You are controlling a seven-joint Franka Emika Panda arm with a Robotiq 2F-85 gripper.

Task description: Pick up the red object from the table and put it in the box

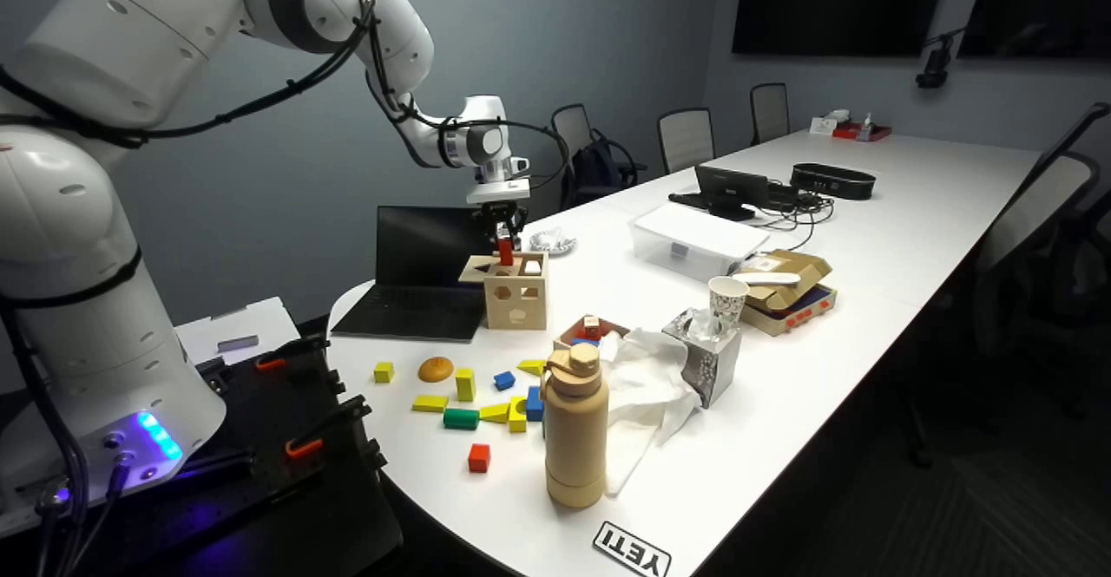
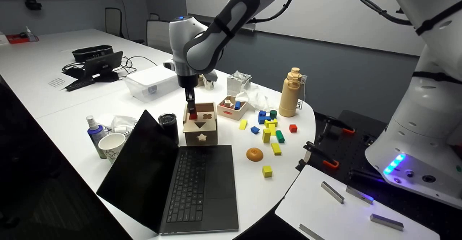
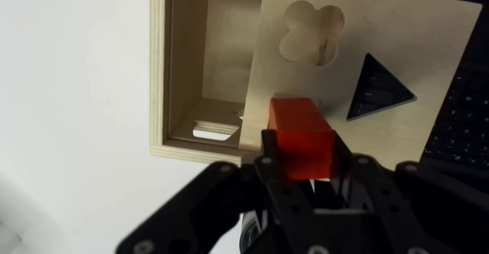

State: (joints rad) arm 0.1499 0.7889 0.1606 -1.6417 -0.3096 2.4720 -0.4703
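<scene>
My gripper is shut on a red rectangular block, held between the two fingertips. In both exterior views the gripper points down and the red block is at the top of the pale wooden box. The box's rim shows in the wrist view. Its lid is slid partly off, with a clover hole and a triangle hole showing. The block's lower end is over or at the lid; whether it sits in a hole is unclear.
A loose red cube lies among several yellow, blue and green blocks. An open laptop stands beside the box. A dark tumbler, a small wooden tray and a tan bottle stand around.
</scene>
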